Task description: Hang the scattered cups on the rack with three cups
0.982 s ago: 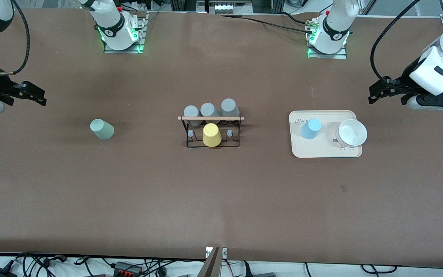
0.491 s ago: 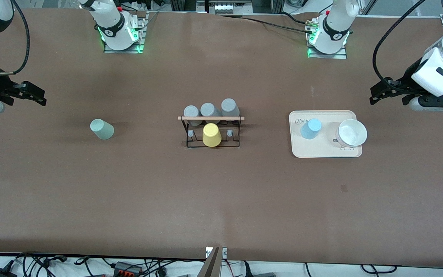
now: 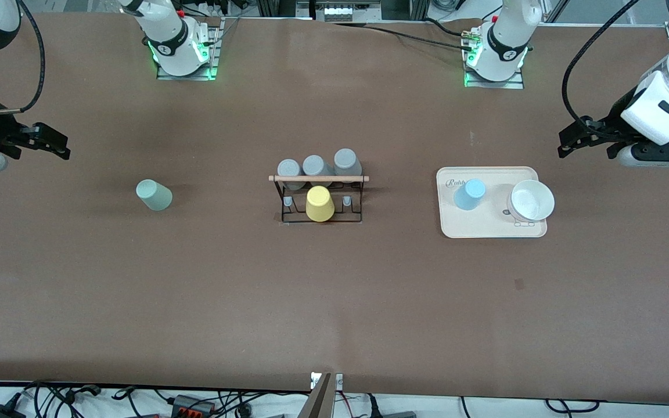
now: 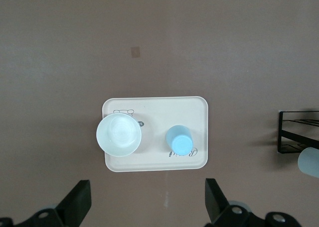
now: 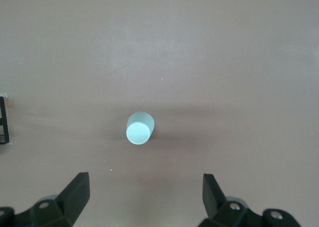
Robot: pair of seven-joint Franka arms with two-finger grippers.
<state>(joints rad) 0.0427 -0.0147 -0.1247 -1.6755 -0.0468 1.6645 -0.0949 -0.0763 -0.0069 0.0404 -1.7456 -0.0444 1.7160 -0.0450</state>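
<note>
Table (image 3: 334, 302): brown surface bearing everything; both arms hang high at its ends, neither touching anything.
Left gripper (image 3: 587, 139): up in the air at the left arm's end, over bare table by the cream tray (image 3: 488, 229); jaws spread wide and empty; its wrist view shows the two fingers (image 4: 75, 207) well apart.
Right gripper (image 3: 41, 142): up over bare table at the right arm's end; likewise released, holding nothing; fingers (image 5: 75, 189) splayed either side of its view.
Rack (image 3: 320, 197): mid-table; black wire with a wooden rod on top; three grey cups (image 3: 314, 167) and one yellow cup (image 3: 319, 203) already on it; a free peg either side of the yellow one.
White bowl (image 3: 531, 200): on the tray, beside the blue cup (image 3: 469, 194).
Blue cup: upside down on the tray, toward the rack.
Mint cup (image 3: 153, 195): upside down on bare table, toward the right arm's end.
Handling: likely light, stiff plastic; smooth and tapered, so liable to slip; best pinched across the sidewall, low near the wider rim.
Views: the front view alone shows the rack's load and free pegs; each wrist view looks straight down on its cup, showing the closed base uppermost.
</note>
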